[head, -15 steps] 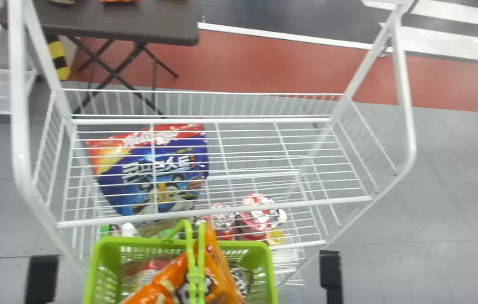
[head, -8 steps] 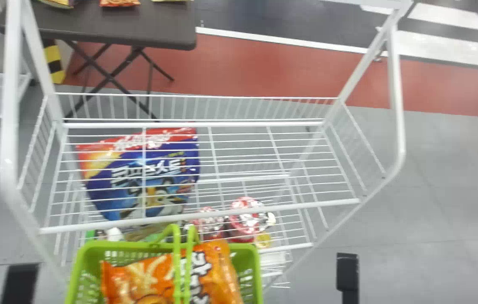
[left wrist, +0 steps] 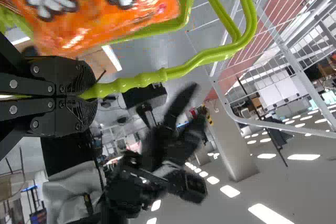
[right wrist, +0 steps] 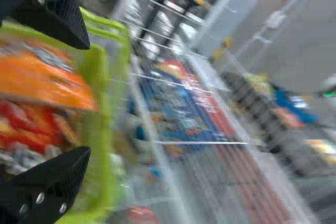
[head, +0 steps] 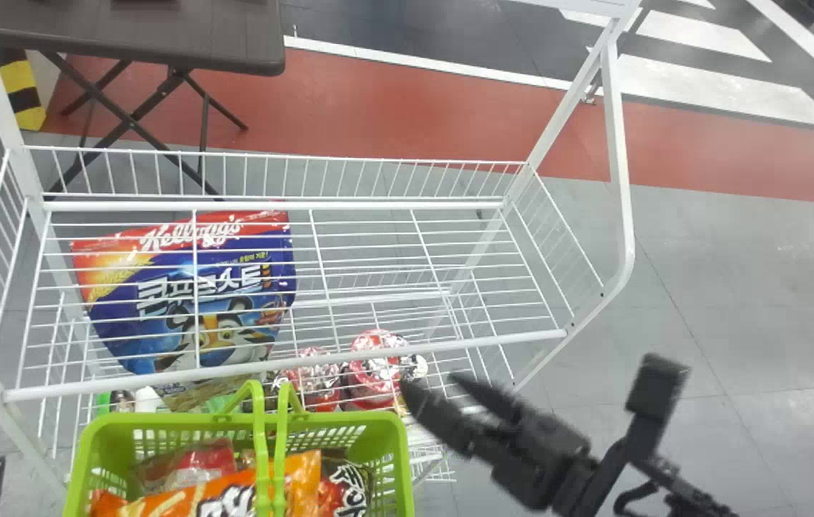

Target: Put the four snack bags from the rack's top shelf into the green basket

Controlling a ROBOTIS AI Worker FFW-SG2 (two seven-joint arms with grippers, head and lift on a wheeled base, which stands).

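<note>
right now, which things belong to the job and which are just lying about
Job:
- green basket, its handle in the left gripper
- orange snack bag and red packet, in the basket
- top shelf
- right gripper, open

Lying about:
- blue cereal bag, below the top shelf
- red tubs, also below
- dark table

White lettering — large on the blue bag point(head: 119, 324) and orange bag point(left wrist: 105, 14).
</note>
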